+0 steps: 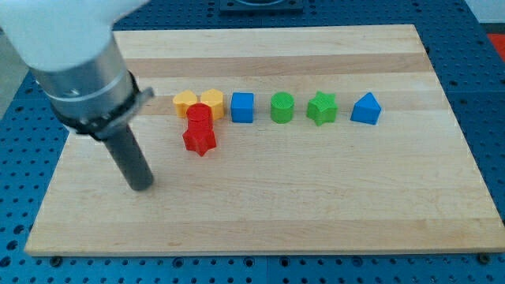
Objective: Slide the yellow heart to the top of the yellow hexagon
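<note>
The yellow heart (185, 102) sits on the wooden board, touching the left side of the yellow hexagon (212, 101). A red cylinder (199, 116) sits just below the two, with a red star (199, 140) touching its lower side. My tip (142, 186) rests on the board to the lower left of the red star, well apart from every block. The rod rises up and to the left into the arm's grey body.
A blue cube (242, 107), a green cylinder (282, 107), a green star (321, 108) and a blue triangle (365, 110) stand in a row to the right of the hexagon. The board (316, 213) lies on a blue perforated table.
</note>
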`<state>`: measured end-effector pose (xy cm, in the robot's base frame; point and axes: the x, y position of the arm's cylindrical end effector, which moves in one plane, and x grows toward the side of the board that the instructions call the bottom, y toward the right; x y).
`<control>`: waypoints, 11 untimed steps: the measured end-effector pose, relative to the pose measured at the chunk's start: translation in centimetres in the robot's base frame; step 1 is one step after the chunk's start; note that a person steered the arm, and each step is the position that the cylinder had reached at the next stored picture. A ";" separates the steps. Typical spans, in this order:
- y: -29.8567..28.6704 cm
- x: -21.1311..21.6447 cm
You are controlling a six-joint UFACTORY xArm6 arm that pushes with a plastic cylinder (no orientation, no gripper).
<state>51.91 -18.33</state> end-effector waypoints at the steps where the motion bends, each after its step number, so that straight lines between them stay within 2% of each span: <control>1: -0.6 -4.0; 3: 2.3 -10.1; 6: 3.8 -12.2; 9: 6.2 -18.6; 11: 11.7 -19.5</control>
